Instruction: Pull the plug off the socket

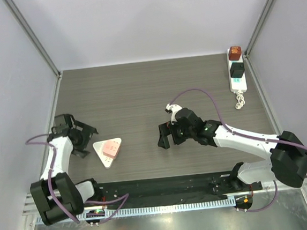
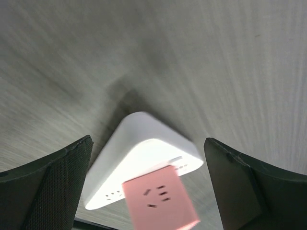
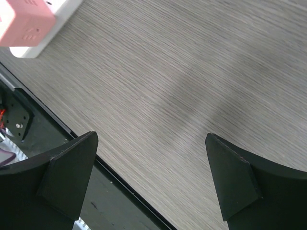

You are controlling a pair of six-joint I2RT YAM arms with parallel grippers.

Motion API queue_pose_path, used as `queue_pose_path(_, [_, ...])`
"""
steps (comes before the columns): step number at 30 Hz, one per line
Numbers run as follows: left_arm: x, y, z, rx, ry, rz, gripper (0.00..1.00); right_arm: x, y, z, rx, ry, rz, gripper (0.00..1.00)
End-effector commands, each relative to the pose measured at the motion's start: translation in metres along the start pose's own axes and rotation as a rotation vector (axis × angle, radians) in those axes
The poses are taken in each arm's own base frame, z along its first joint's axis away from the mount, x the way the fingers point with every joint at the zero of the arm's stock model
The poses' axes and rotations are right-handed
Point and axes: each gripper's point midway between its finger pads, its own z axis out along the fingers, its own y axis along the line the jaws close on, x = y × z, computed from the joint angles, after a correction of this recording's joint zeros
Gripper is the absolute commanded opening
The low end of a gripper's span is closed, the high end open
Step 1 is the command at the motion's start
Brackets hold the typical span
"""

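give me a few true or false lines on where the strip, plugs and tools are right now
1. The power strip lies by the far right corner of the table. True.
2. The right tool grips the black plug. False: it is open over bare table, far from the strip.
3. A pink cube sits on the white triangular plate. True.
4. The left tool is shut on the cube. False: it is open beside the plate, holding nothing.
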Motion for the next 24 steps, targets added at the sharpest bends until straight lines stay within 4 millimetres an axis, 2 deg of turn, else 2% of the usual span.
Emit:
queue_pose_path(1, [0.012,-0.003,-0.002,0.124,0.018,-0.031,1.0,-0.026,0.021,-0.001,-0.027,-0.057,-0.055,1.0])
queue_pose_path(5, [0.013,0.006,-0.002,0.128,-0.034,-0.061,1.0,-0.022,0.032,0.0,-0.043,-0.044,-0.084,1.0])
queue_pose_path(10, [0.029,0.009,0.013,0.164,0.02,-0.101,1.0,-0.016,0.032,0.003,-0.034,-0.029,-0.07,1.0])
queue_pose_path(16, [0.034,-0.014,0.02,0.264,0.047,-0.088,0.97,-0.016,0.034,0.0,-0.033,-0.041,-0.048,1.0])
queue_pose_path(19, [0.046,-0.029,0.024,0.281,0.064,-0.051,0.96,-0.017,0.031,-0.001,-0.02,-0.053,-0.047,1.0])
queue_pose_path(24, [0.079,-0.057,0.03,0.319,0.116,0.006,0.94,-0.016,0.024,-0.003,0.009,-0.068,-0.046,1.0])
